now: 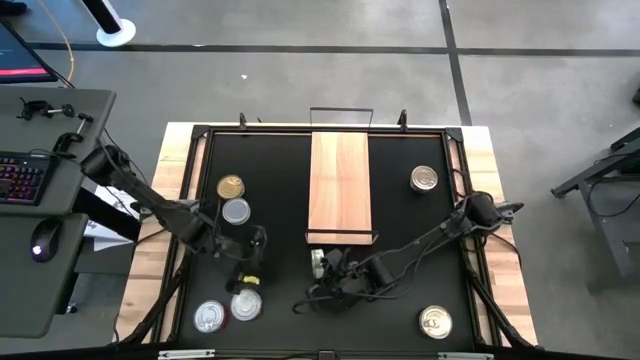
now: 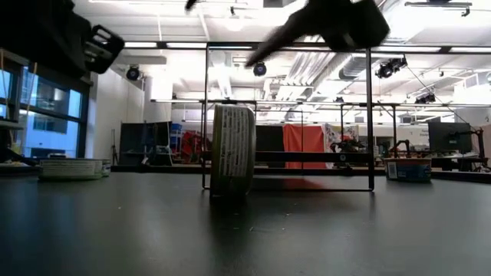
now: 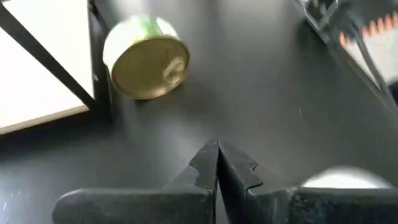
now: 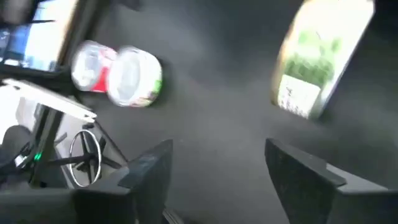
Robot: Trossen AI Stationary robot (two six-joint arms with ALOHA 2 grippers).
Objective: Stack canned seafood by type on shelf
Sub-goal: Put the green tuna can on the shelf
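Note:
The light-wood shelf (image 1: 340, 185) lies mid-table with a wire rail (image 2: 368, 115) at each short end. One green-labelled tin (image 1: 318, 263) stands on its rim (image 2: 232, 151) just off the shelf's near end. My right gripper (image 1: 332, 284) (image 4: 217, 165) is open beside it and touches nothing; the tin (image 4: 314, 62) stands ahead of its fingers. My left gripper (image 1: 252, 262) (image 3: 217, 163) is shut over bare tabletop. A gold-lidded tin (image 1: 230, 187) (image 3: 146, 59) and a silver one (image 1: 236, 211) lie flat at the far left.
Two silver tins (image 1: 246, 305) (image 1: 209, 317) lie side by side at the near left, seen as well in the right wrist view (image 4: 118, 74). One tin (image 1: 424, 179) lies far right, another (image 1: 435, 322) near right. A black frame rail (image 1: 200, 160) borders the tabletop.

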